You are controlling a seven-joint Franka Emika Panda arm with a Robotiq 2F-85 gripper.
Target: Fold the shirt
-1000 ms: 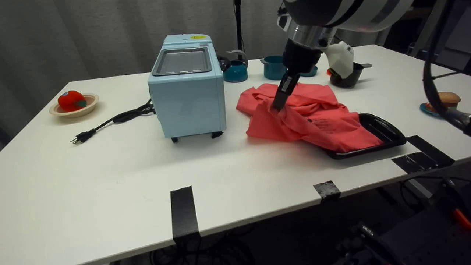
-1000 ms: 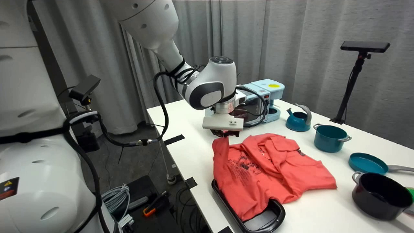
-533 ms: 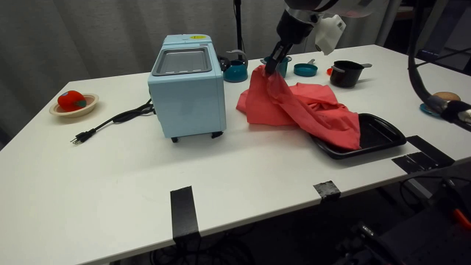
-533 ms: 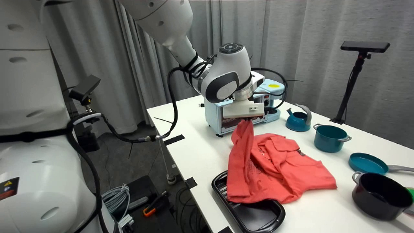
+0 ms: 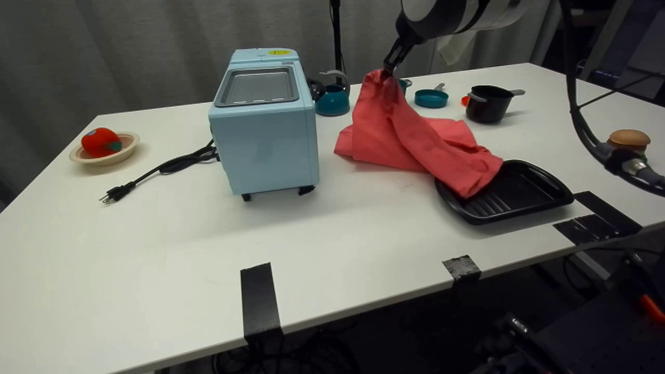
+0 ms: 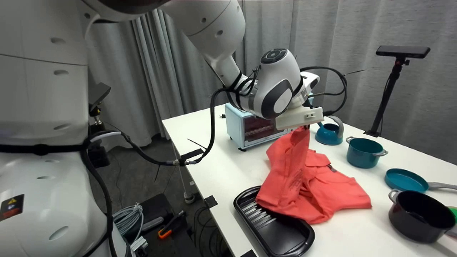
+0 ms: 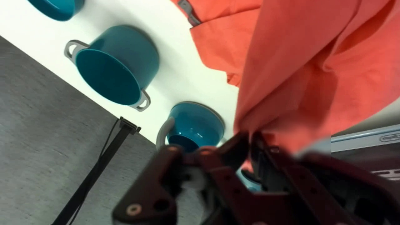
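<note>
OK, shirt (image 5: 408, 132) tight btwn fingers (image 7: 235, 150)

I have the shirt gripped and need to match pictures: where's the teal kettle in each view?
In an exterior view: teal kettle, upper middle, just right of the light-blue appliance.
In an exterior view: teal kettle, right of centre, left of the teal pot.
In the wrist view: teal kettle, near centre, left of the gripper.
Shared landmark, seen in all three: the coral shirt, pinched in the gripper.
</note>
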